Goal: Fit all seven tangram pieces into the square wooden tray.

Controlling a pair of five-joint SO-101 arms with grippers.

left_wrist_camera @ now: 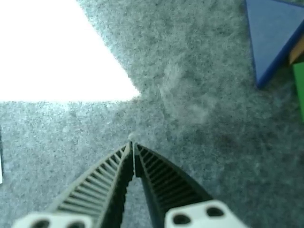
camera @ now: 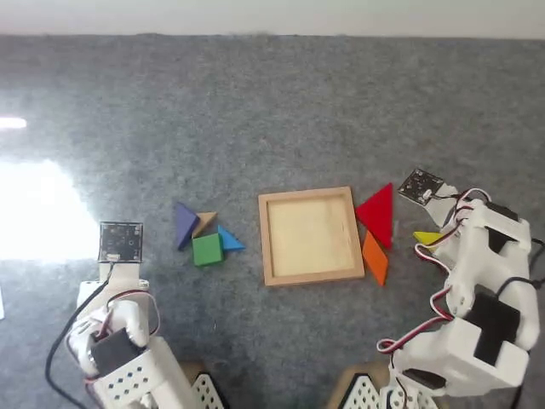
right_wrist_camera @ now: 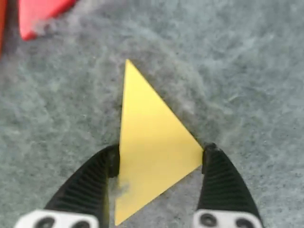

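The square wooden tray (camera: 266, 239) lies mid-table with nothing in it. To its right are a red triangle (camera: 379, 213) and an orange piece (camera: 375, 257). My right gripper (right_wrist_camera: 159, 159) holds the yellow triangle (right_wrist_camera: 147, 147), a finger pressed against each side; the yellow triangle (camera: 426, 237) peeks out beside the right arm. Whether it is off the mat I cannot tell. Left of the tray sit a dark blue triangle (camera: 184, 223), a tan triangle (camera: 205, 222), a green square (camera: 207, 250) and a light blue triangle (camera: 230, 240). My left gripper (left_wrist_camera: 132, 141) is shut and empty over bare mat, left of the dark blue triangle (left_wrist_camera: 273, 33).
Grey felt covers the whole table. A bright glare patch (camera: 34, 213) lies at the far left. The far half of the mat (camera: 272, 111) is open room. Both arm bases stand at the near edge.
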